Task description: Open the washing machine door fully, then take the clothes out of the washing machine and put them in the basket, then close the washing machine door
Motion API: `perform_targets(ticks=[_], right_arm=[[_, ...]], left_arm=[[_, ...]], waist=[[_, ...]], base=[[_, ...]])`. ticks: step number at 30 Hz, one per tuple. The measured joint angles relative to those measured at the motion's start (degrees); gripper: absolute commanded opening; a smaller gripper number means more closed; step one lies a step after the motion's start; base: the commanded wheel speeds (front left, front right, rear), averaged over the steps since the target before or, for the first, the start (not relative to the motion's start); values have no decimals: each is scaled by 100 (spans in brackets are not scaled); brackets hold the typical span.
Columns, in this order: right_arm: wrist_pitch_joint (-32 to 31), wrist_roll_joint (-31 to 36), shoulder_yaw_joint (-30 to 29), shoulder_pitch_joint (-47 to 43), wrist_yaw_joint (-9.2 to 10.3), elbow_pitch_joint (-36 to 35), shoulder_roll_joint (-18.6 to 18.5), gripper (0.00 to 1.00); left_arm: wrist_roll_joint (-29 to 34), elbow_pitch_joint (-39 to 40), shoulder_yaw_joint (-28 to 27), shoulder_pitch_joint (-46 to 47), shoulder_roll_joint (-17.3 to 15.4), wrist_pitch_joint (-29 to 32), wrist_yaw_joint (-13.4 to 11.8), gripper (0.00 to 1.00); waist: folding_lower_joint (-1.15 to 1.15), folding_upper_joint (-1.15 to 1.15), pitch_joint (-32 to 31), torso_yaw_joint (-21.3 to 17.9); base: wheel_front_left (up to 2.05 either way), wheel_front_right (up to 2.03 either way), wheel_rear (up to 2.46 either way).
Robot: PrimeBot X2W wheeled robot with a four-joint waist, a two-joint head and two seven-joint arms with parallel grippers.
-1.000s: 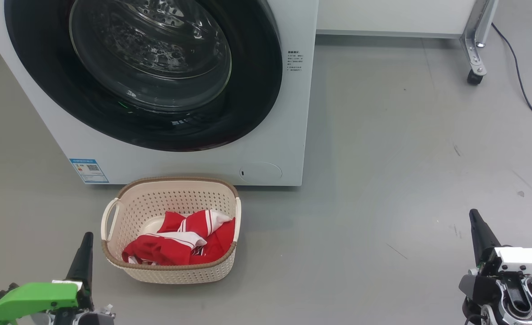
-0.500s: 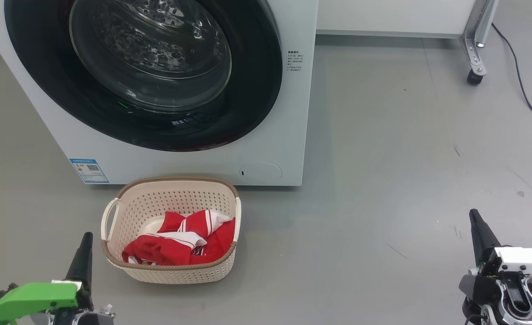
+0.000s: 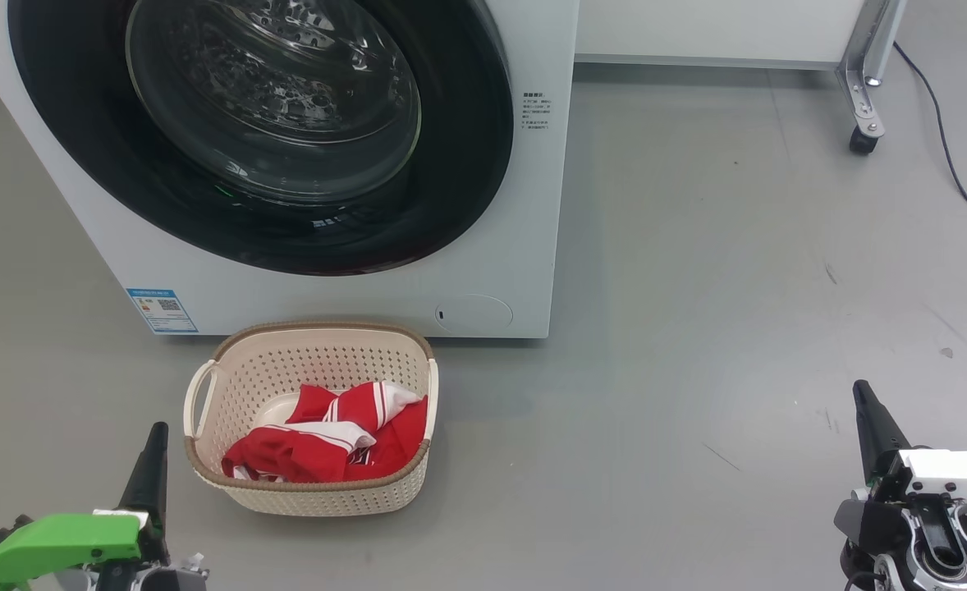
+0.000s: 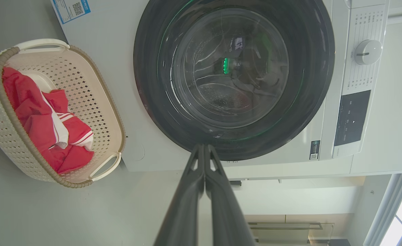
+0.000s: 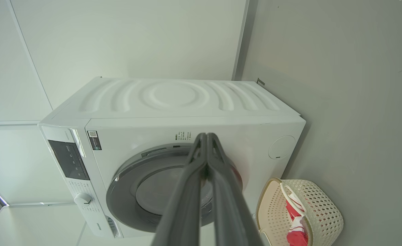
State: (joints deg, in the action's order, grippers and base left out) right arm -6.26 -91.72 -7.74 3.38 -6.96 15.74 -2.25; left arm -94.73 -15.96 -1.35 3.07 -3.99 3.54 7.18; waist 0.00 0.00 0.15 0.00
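Note:
The white washing machine stands ahead with its black-rimmed round door shut against its front. Red and white clothes lie in the cream basket on the floor before the machine. My left gripper is shut and empty, low at the left beside the basket. My right gripper is shut and empty, low at the far right, well apart from the machine.
Grey floor spreads to the right of the machine. A metal leg on a caster and a dark cable lie at the back right. A white wall panel runs behind.

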Motion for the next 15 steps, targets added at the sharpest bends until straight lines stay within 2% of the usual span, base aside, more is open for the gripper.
perform_targets(ticks=[15], right_arm=[[0, 0, 0, 0, 0, -1, 0, 0]], left_arm=[[0, 1, -7, 2, 0, 1, 0, 0]], waist=[[0, 0, 0, 0]], base=[[0, 0, 0]])
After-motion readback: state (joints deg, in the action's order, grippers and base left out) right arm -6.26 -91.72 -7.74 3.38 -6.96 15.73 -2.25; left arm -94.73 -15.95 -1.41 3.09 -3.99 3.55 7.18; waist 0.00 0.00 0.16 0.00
